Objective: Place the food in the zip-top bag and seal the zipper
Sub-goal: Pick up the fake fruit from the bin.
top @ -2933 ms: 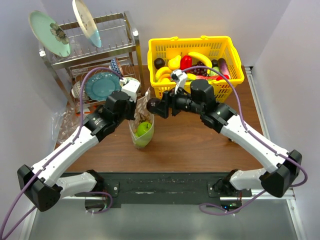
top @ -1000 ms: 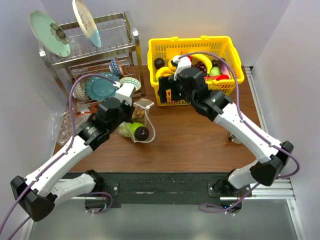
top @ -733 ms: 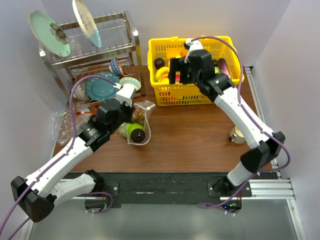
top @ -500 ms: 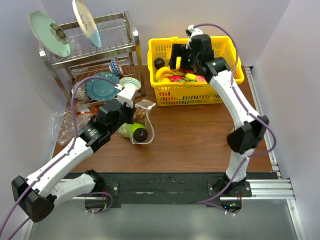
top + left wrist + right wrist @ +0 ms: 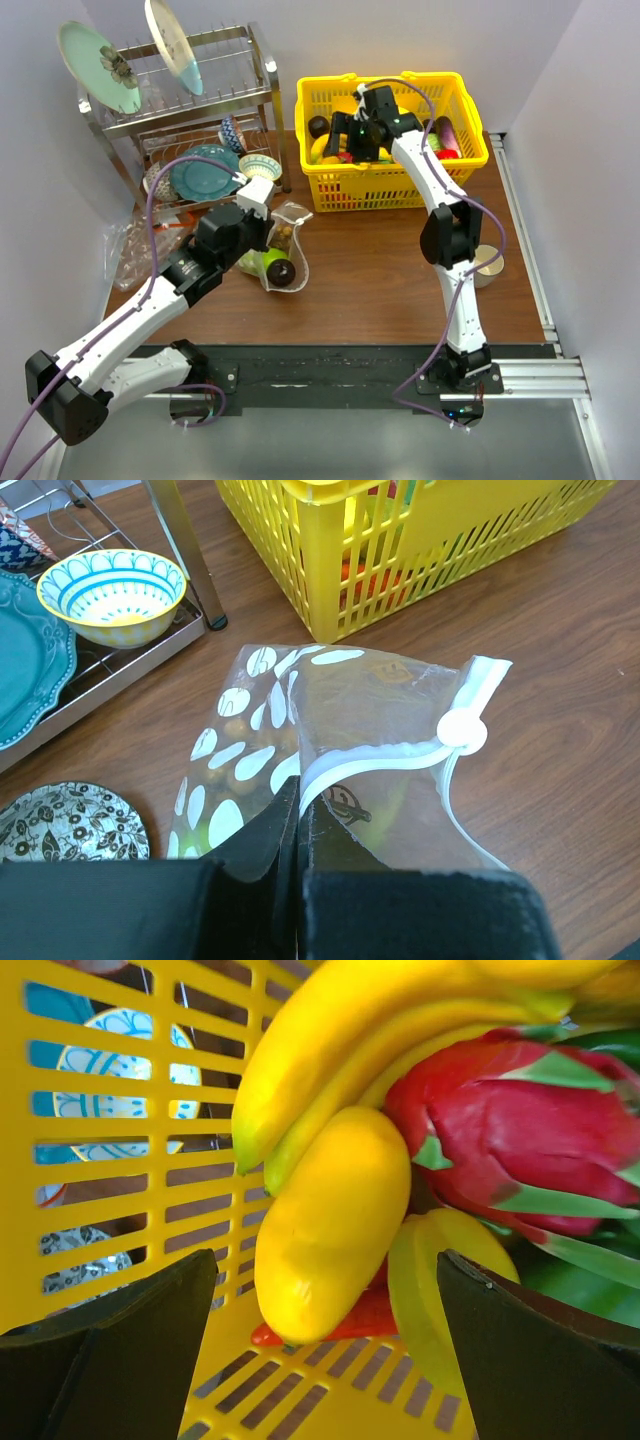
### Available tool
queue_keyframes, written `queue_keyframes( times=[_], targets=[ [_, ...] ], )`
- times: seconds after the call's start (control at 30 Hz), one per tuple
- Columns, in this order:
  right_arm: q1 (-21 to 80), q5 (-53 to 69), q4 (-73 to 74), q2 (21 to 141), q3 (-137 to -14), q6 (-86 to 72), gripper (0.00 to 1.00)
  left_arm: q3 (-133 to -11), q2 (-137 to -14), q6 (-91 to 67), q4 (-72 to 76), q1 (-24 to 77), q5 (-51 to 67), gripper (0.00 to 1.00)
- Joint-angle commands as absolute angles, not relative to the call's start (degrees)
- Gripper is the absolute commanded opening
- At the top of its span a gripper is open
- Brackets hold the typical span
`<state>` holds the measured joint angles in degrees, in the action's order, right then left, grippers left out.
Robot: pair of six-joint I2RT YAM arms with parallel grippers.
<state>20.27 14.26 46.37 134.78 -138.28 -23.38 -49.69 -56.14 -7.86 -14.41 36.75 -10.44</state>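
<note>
On the wooden table point(image 5: 400, 275) the left gripper point(image 5: 298, 825) clamps the edge of the zip-top bag point(image 5: 395, 795), while the right gripper point(image 5: 328, 1260) hangs spread apart over bananas point(image 5: 400, 1020) in the basket point(image 5: 385, 190).

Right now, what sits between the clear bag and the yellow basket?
Nothing: only bare wooden table separates the zip-top bag from the yellow basket, as the left wrist view shows plainly.

White arms point(image 5: 120, 325), black joints point(image 5: 218, 235), trailing purple cables point(image 5: 150, 205).
</note>
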Motion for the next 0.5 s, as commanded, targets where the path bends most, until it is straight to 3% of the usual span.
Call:
queue_keyframes(
  times=[0.0,0.2,0.33,0.47],
  targets=[
    [20.48,22.14,46.58,138.32,-141.32,-26.28,0.95,-49.48,-55.02,-7.47,-11.78,36.39,-10.72,0.00],
    [20.57,24.87,43.51,141.68,-138.96,-29.44,0.92,-49.39,-55.11,-7.47,-11.78,36.47,-11.07,0.00],
    [20.48,27.15,41.75,142.03,-138.25,-30.41,0.67,-49.39,-55.20,-7.47,-11.86,36.47,-11.07,0.00],
    [20.48,26.03,39.38,137.30,-136.32,-30.15,0.57,-49.22,-55.37,-7.47,-11.87,36.47,-11.34,0.00]
  ],
)
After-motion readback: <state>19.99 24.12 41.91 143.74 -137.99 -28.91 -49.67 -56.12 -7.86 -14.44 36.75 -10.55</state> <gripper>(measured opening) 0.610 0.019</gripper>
